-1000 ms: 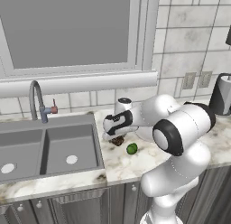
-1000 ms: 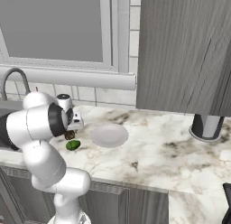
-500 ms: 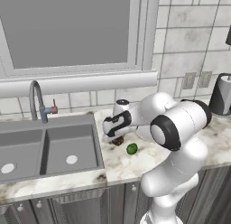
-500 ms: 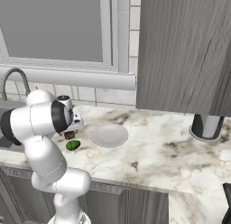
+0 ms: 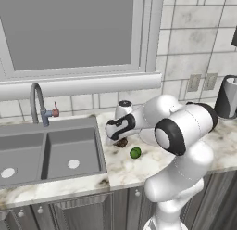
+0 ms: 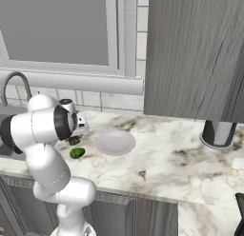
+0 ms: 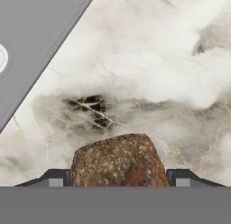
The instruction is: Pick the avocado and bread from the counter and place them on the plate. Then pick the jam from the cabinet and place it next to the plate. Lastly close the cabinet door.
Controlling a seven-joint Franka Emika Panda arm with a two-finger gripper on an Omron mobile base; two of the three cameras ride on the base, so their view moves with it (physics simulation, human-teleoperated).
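The bread, a rough dark brown lump, lies on the marble counter between my two finger tips, and both tips press against its sides. My gripper is shut on it, low over the counter just right of the sink. From the base views the bread peeks out under the hand. The green avocado rests a little nearer the counter's front edge, untouched. To its right sits the white plate with nothing on it. The dark grey cabinet hangs above the counter; the jam is hidden.
A grey double sink with a curved faucet lies left of the hand, its rim close by. A grey canister stands at the far right of the counter. A window fills the wall behind.
The fingers have drawn in from wide open onto the sides of the bread. The hand has settled slightly lower over it; avocado and plate have not moved.
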